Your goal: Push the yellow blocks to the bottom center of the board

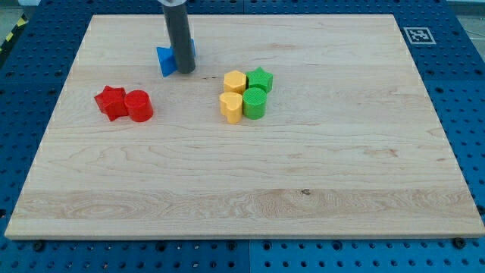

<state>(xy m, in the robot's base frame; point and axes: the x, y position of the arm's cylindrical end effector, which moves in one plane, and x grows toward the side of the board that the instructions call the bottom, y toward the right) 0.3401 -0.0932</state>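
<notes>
Yellow hexagonal plastic block and yellow heart-shaped plastic block sit upper centre of the frame, touching the green star block and green cylinder block on their right. My tip, a bare rod holding nothing, is upper left against the blue blocks. Suggest going around above the yellows, then pushing straight down-frame, biased left so the greens get left behind.

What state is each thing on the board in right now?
My tip: down on the board, against the blue block.
Blue block: partly hidden behind the rod.
Yellow hexagon block: touching green star block.
Yellow heart block: touching green cylinder block.
Red star block: touching red cylinder block.
</notes>
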